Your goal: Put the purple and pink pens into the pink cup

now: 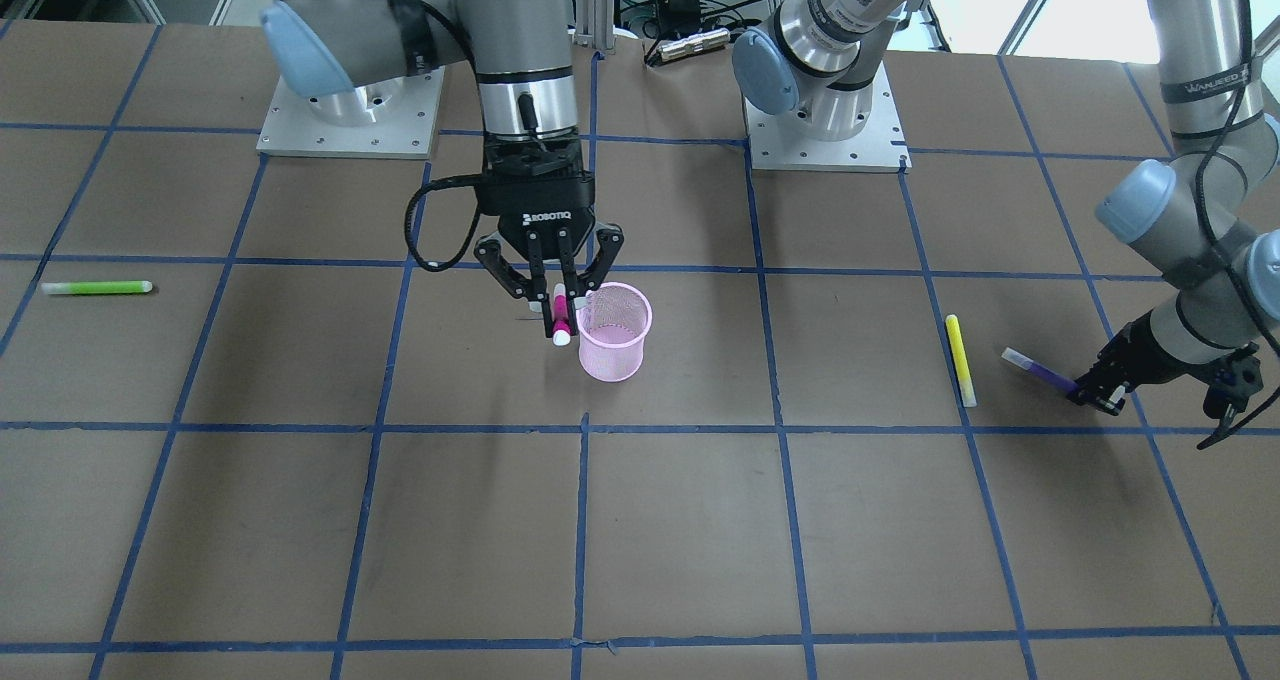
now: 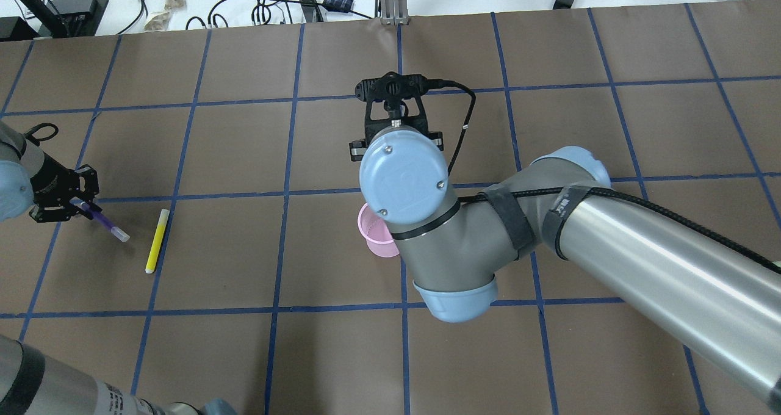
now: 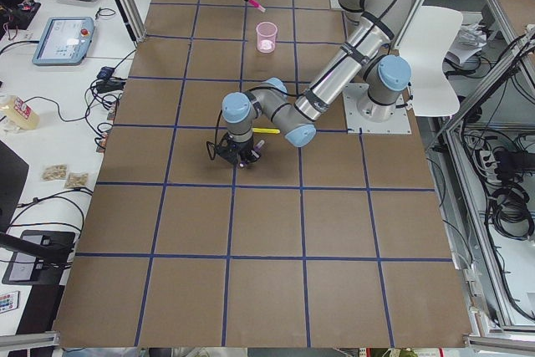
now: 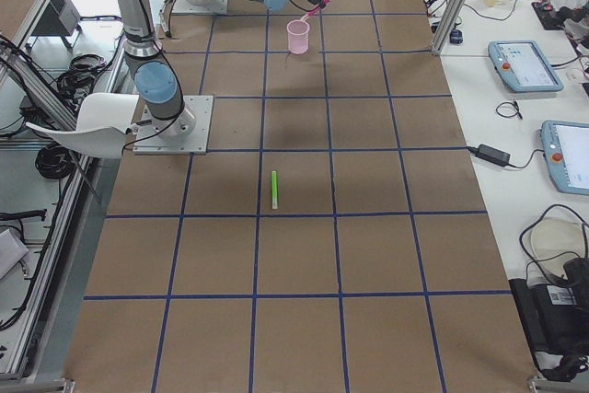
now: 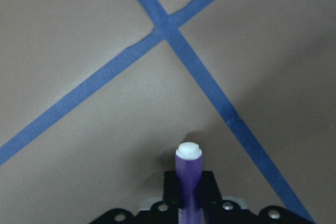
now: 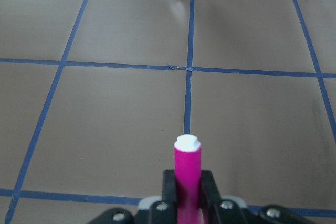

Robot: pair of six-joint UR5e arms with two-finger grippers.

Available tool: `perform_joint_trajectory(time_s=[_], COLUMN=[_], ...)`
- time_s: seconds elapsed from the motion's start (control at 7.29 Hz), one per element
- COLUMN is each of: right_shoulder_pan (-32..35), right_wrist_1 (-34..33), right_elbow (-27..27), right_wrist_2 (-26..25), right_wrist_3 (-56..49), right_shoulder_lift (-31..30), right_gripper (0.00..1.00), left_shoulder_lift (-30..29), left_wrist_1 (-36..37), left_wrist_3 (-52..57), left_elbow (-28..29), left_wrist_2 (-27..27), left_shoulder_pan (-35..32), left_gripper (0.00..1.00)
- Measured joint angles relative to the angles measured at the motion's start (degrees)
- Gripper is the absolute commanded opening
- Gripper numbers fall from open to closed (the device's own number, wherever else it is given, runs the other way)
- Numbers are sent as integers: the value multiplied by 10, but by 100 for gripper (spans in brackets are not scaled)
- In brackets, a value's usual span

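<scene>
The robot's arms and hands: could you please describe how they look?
The right arm and left arm are silver-grey tubes with pale blue round joint caps. The right hand and left hand are black, two-fingered; the right one bears white ROBOTIQ lettering. A black cable loops beside it, and black straps bind cable to the right arm's tube.

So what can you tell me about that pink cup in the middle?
The pink cup is a small round mesh basket, see-through, wider at the rim than the base. It stands upright on the brown table, open end up, and looks empty. The right gripper holds a pink pen just beside its rim, not yet inside.
</scene>
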Motion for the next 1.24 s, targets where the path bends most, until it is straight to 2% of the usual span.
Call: perform_joint_trajectory(time_s=[0.27,0.55,0.69,0.82,0.96,1.1,1.24], right_shoulder_pan=[19,34,38,39,39,39,40], right_wrist_1=[-27,-31,-31,-32,-33,-34,-37], right_elbow=[2,3,5,11,21,30,36], right_wrist_2=[-19,-21,-22,-26,-31,-35,-38], right_wrist_3=[30,59,70,78,83,88,94], right_shoulder_lift=[27,43,50,52,51,50,49], right_gripper=[0,0,6,31,85,97,100], left_shoulder_lift=[28,64,81,95,106,117,128], left_wrist_1=[-19,-60,-87,-117,-140,-160,-179], left_wrist_3=[-10,-67,-110,-154,-202,-249,-288], left_elbow=[23,38,51,66,77,83,86], left_wrist_2=[2,3,5,8,10,10,10], left_shoulder_pan=[-20,-58,-89,-122,-151,-180,-206], left_gripper=[0,0,0,0,0,0,0])
